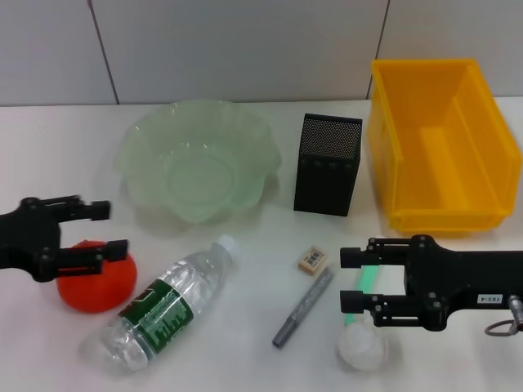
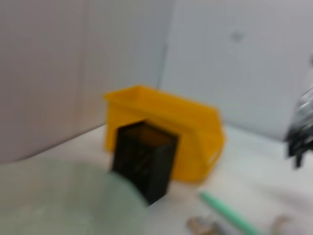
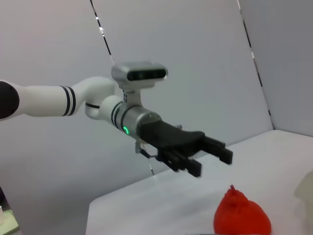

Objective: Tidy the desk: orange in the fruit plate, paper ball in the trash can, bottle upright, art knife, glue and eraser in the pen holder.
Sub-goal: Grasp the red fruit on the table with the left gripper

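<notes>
Bin (image 1: 445,147) sits far right on the table, nothing visible inside. Bowl (image 1: 198,159) at back centre-left, holder (image 1: 327,163) upright between bowl and bin. Bottle (image 1: 167,306) lies on its side in front of the bowl, cap pointing toward it. Orange (image 1: 96,278) front left, just beside the bottle's base. Left gripper (image 1: 106,229) fingers spread apart, above the orange, clamping nothing; right wrist view confirms a gap over the fruit. Right gripper (image 1: 353,279) fingers apart too, holding nothing, over the glue (image 1: 368,282) and paper ball (image 1: 364,347). Grey knife (image 1: 304,306) lies between bottle and right gripper. Eraser (image 1: 311,260) just beyond the knife's far end.
</notes>
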